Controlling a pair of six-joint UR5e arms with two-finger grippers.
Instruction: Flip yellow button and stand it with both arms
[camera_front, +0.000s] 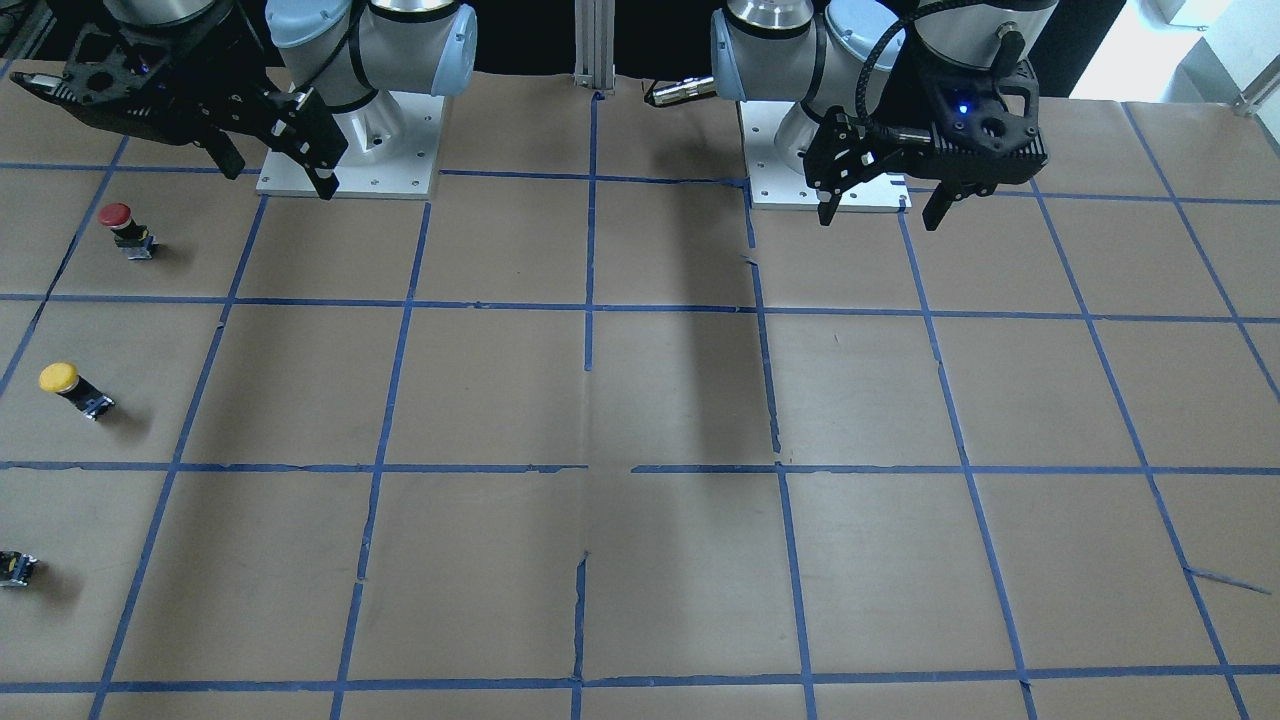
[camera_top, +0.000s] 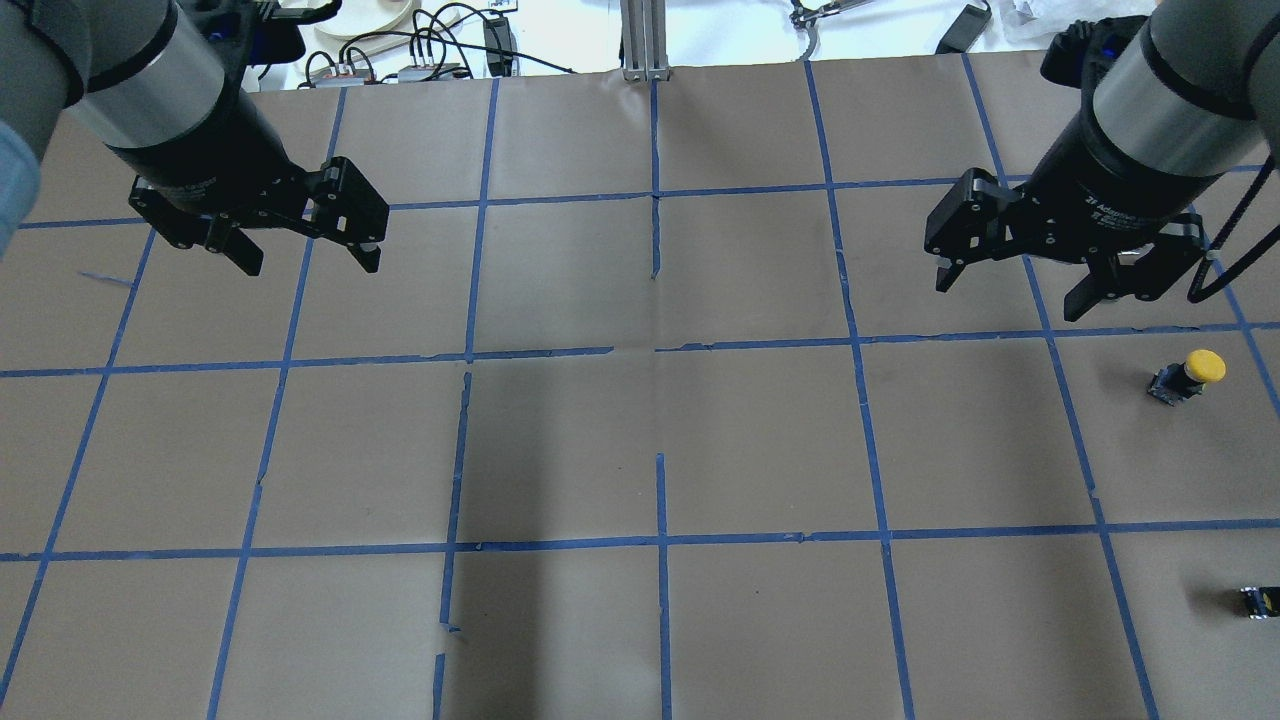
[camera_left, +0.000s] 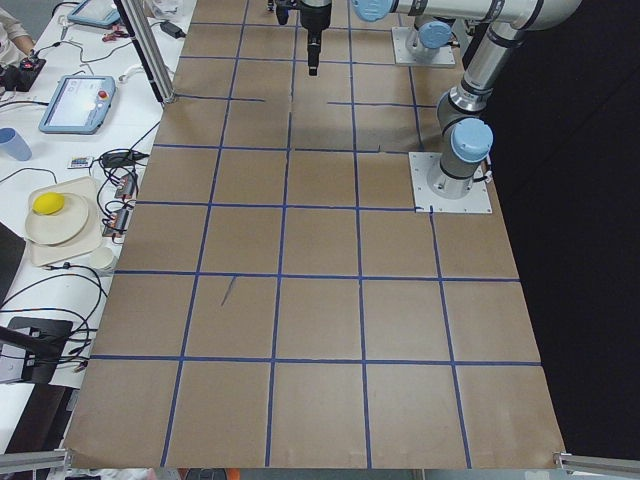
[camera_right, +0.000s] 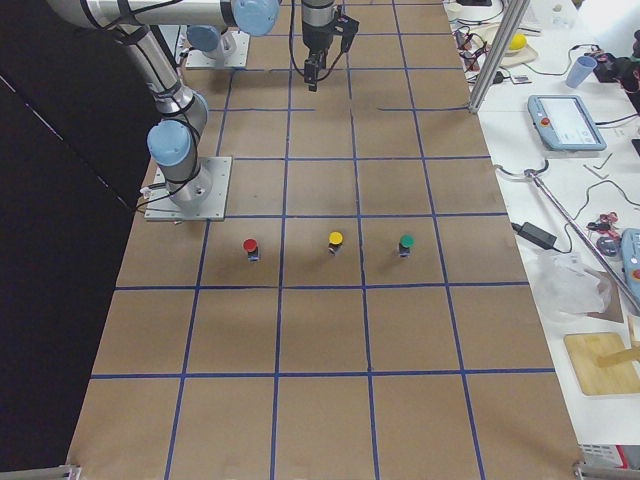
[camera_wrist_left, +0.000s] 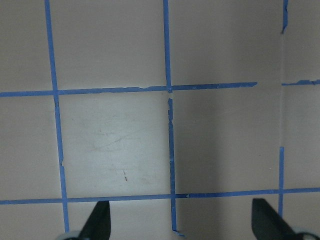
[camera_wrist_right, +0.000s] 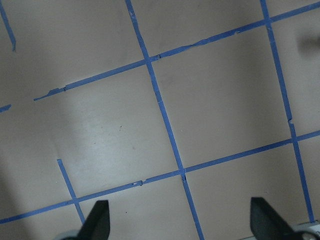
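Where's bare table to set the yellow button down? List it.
Bare: middle squares between left claw and right claw, and everything leftward. Crowded: the right end, where red button, yellow button and a third switch line up.

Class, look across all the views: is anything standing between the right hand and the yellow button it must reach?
Nothing visible does. The right hand hangs open above the table, and the yellow button sits alone in its square. The red button stands in a separate square, seemingly off that path.
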